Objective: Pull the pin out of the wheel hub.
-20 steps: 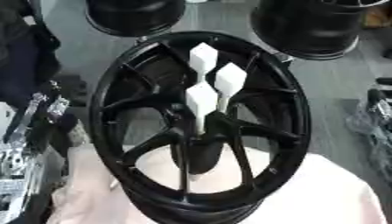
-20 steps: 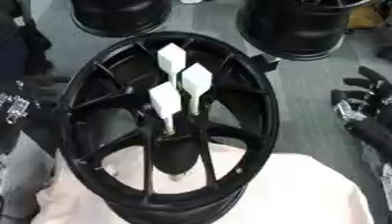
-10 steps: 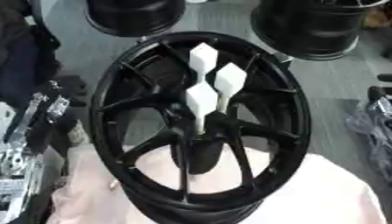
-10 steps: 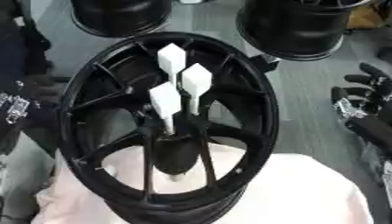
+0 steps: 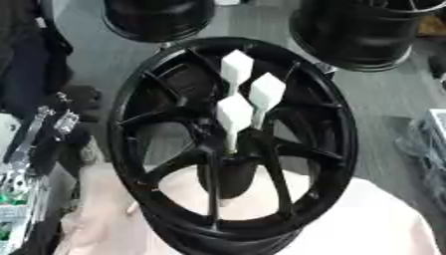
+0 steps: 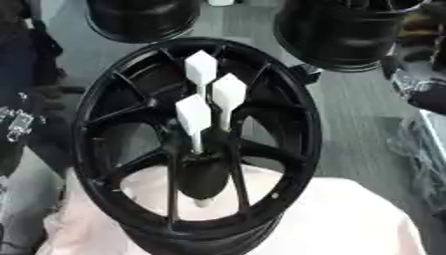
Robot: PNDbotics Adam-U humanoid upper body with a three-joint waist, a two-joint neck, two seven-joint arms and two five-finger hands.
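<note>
We are looking down at the black spoked alloy wheel hub (image 5: pixel 231 144) lying on a pale pink cloth (image 5: pixel 366 224). Three white faceted-head pins (image 5: pixel 235 113) are all sitting in its centre, so nothing is pulled yet. Both of our hands are showing at the edges of the view; the left hand's fingers are open, but we cannot tell the state of the right hand's fingers.
</note>
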